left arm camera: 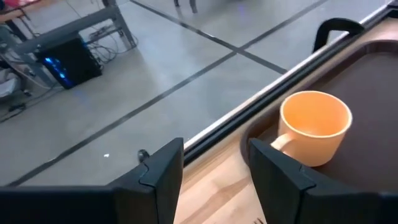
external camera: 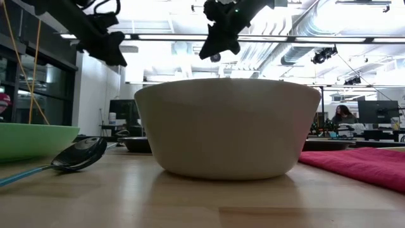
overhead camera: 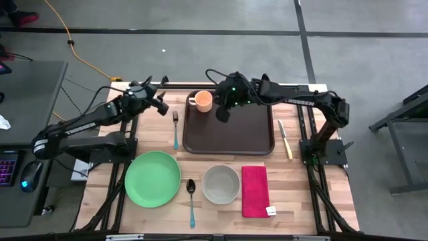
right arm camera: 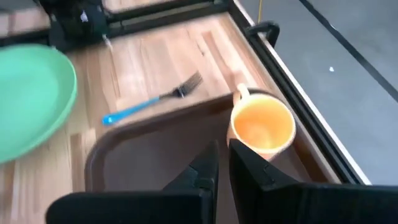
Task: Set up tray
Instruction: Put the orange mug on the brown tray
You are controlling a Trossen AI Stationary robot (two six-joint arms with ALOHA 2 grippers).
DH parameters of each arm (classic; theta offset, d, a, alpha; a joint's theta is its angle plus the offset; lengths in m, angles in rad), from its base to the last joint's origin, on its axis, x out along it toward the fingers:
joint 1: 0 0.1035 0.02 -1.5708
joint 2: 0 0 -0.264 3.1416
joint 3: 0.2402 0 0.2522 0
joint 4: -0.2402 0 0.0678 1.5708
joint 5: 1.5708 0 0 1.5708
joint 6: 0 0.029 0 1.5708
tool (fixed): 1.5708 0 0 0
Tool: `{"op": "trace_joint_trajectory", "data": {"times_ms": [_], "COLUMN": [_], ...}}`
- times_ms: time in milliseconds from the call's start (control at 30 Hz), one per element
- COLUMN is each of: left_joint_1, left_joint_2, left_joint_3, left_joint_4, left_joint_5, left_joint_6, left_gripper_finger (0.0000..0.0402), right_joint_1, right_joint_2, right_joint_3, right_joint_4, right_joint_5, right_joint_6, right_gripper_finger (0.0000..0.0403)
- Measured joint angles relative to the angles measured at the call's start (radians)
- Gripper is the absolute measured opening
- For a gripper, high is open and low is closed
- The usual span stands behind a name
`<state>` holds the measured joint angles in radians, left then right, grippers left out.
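And here's the tray (overhead camera: 231, 137), sitting flat at the far middle of the bench (overhead camera: 301, 194), a wide dark brown slab of plastic with a raised rim and rounded corners. It looks stiff and light, probably slick on its glossy floor, so the rim is the place to take it: a pinch over the raised edge on one long side, or better, one on each side to keep it level. The orange cup (overhead camera: 201, 101) stands in its far left corner, upright, handle out toward the edge, and that would likely slide or tip if the tray were tilted. The right pincer (overhead camera: 223, 115) hangs above the tray just beside the cup, fingers nearly together and gripping nothing. The left pincer (overhead camera: 160, 106) hovers off the tray's left edge near the blue-handled fork (overhead camera: 175, 127), fingers half open, empty too. Nearer the front, the green plate (overhead camera: 152, 179), spoon (overhead camera: 191, 197), bowl (overhead camera: 221, 184) and red napkin (overhead camera: 255, 191) wait in a row, and a knife (overhead camera: 285, 139) lies right of the tray.
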<state>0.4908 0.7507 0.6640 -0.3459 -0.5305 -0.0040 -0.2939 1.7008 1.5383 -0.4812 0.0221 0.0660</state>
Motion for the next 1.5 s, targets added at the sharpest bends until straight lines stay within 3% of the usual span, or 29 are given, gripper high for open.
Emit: {"op": "trace_joint_trajectory", "data": {"times_ms": [400,767,1233,1500], "left_joint_1": [0.000,0.000,0.000,0.000], "left_joint_2": [-0.030,-0.030,-0.030,-0.030], "left_joint_3": [0.000,0.000,0.000,0.000], "left_joint_4": [-0.085,-0.099,-0.123,-0.134], "left_joint_5": [-0.012,-0.013,-0.057,-0.058], "left_joint_6": [-0.053,-0.059,-0.056,-0.053], "left_gripper_finger": [0.0209,0.0209,0.0209,0.0209], "right_joint_1": [-0.066,-0.135,-0.207,-0.206], "right_joint_2": [0.116,0.241,0.317,0.317], "right_joint_3": [0.069,0.198,0.199,0.193], "right_joint_4": [0.037,-0.133,-0.134,-0.101], "right_joint_5": [-0.027,-0.009,-0.141,-0.143], "right_joint_6": [0.031,0.063,0.114,0.162], "right_gripper_finger": [0.0017,0.0017,0.0018,0.0073]}}
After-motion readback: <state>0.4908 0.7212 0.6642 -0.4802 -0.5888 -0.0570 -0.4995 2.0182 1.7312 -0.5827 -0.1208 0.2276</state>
